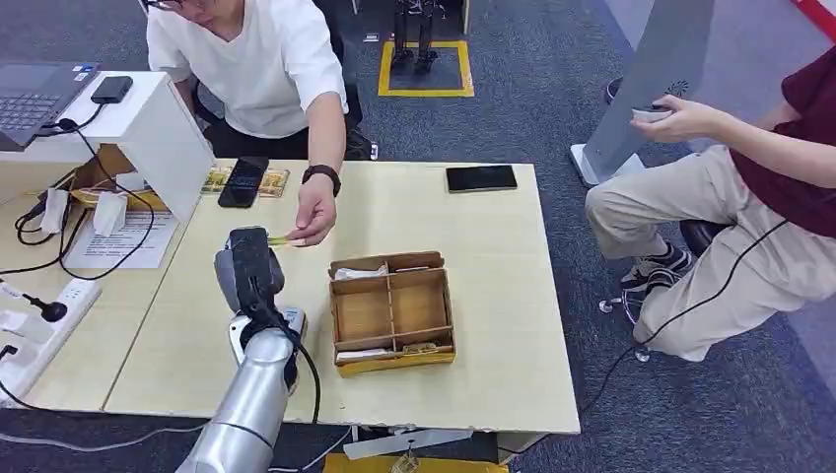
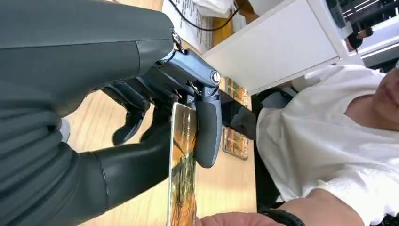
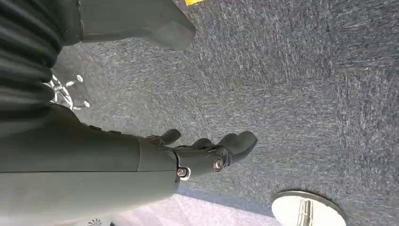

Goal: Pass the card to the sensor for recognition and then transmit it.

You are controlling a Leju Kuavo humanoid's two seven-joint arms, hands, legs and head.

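My left hand (image 1: 248, 261) is raised over the wooden table (image 1: 493, 256) and pinches a thin orange-and-green card (image 1: 281, 239) between thumb and fingers. In the left wrist view the card (image 2: 182, 174) stands edge-on in my left hand (image 2: 141, 141), its free end reaching a person's hand (image 2: 230, 220). That person, in a white shirt, sits across the table, and their hand (image 1: 313, 212) touches the card's far end. My right hand (image 3: 202, 155) hangs over grey carpet with its fingers loosely apart, holding nothing.
A divided cardboard box (image 1: 391, 310) sits right of my left arm. A white stand (image 1: 148, 128) with a laptop and a small black device (image 1: 111, 89) stands at the far left. Black phones (image 1: 243, 181) (image 1: 481, 178) lie on the table. A second person (image 1: 749, 197) sits at right.
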